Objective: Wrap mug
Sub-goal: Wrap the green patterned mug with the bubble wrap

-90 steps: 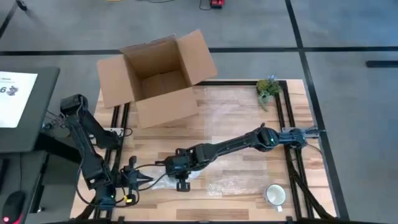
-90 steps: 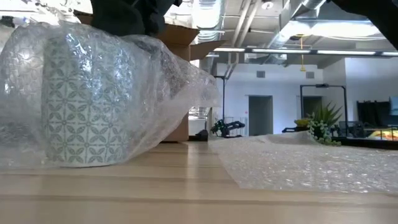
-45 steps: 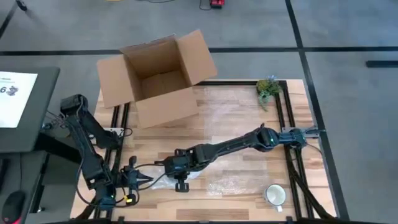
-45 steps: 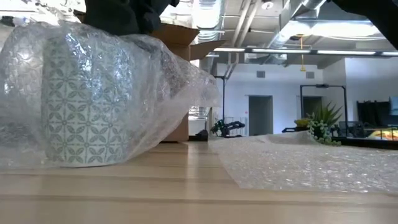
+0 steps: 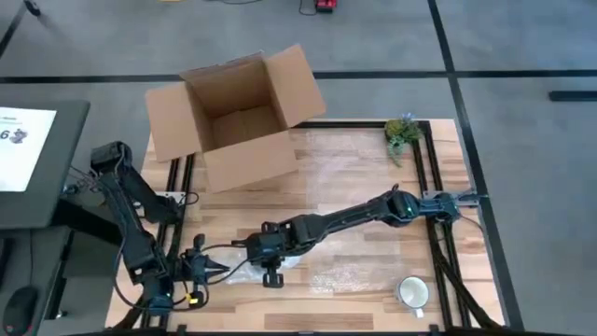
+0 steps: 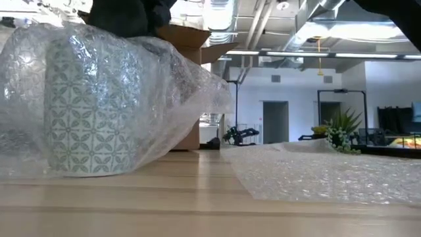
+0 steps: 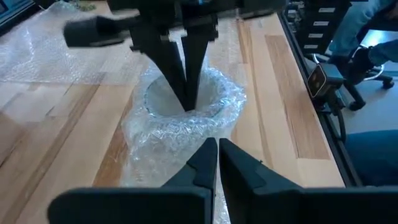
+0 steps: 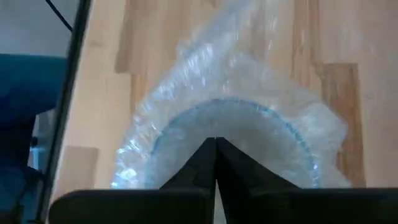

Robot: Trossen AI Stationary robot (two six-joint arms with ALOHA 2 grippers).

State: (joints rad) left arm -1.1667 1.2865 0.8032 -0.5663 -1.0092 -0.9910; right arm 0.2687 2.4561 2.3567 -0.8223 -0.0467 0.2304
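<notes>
Right gripper (image 5: 269, 264) directly above upright mug (image 6: 92, 105), fingers pinched together, poking bubble wrap (image 7: 180, 121) into its mouth. Left gripper (image 5: 216, 270) just beside, closed, empty.

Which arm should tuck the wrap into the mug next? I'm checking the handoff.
Probably the right: its gripper is shut, fingers pointing down into the mug's mouth over the bubble wrap. The left gripper is beside it, shut.

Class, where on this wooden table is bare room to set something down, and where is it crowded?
Bare wood lies between the small green plant and the white mug. Crowded: the bubble-wrapped patterned mug, where the right gripper and left gripper meet.
</notes>
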